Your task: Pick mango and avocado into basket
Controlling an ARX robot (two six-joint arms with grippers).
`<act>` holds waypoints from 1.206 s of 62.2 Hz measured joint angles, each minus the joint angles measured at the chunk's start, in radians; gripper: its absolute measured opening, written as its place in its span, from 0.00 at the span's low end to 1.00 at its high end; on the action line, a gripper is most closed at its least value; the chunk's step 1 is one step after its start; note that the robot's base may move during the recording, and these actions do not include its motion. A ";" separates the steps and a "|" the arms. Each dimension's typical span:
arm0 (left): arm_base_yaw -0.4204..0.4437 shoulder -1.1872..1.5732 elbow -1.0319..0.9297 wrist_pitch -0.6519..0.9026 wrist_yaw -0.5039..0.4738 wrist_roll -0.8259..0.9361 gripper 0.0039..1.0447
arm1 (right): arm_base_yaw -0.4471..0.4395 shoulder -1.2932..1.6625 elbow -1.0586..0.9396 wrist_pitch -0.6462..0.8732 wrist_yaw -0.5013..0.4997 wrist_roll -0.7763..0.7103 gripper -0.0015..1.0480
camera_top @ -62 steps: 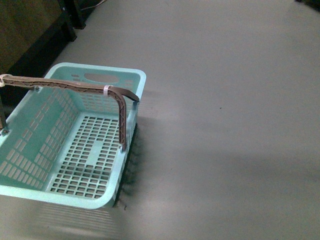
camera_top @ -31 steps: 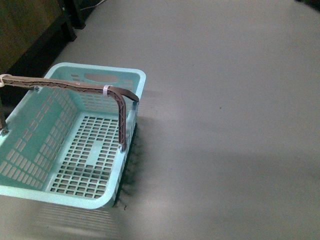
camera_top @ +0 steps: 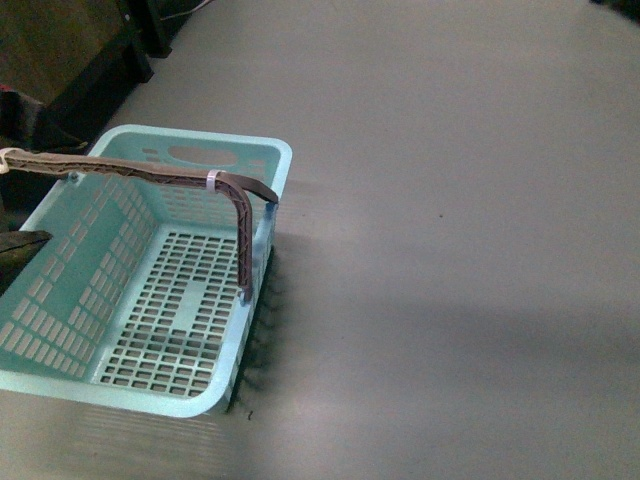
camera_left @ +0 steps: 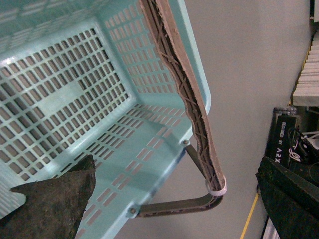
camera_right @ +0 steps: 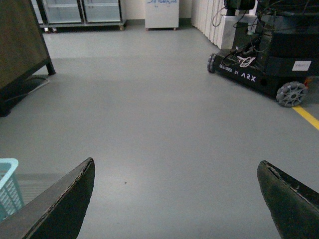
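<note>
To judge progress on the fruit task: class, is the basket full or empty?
Empty: the basket shows only bare slots inside in front and left wrist views.

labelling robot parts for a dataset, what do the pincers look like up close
Both the left pincer and the right pincer have two broad, wedge-shaped fingers, matt dark grey to black with a rough surface and paler worn edges. No cables or markings show on them; the arms are out of view.

— Where's the basket?
— Upright on the grey floor, low on the left in the front view. Light teal, with slotted walls and bottom.
— And its handle?
— Brown and ribbed, swung up across the opening, with a white tie by the bend.
</note>
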 joint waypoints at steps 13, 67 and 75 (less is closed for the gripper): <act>-0.101 0.231 0.245 0.013 -0.082 -0.102 0.93 | 0.000 0.000 0.000 0.000 0.000 0.000 0.92; -0.115 0.384 0.436 -0.096 -0.171 -0.225 0.04 | 0.000 0.000 0.000 0.000 0.000 0.000 0.92; -0.079 0.242 0.300 -0.098 -0.135 -0.243 0.04 | 0.000 0.000 0.000 0.000 0.000 0.000 0.92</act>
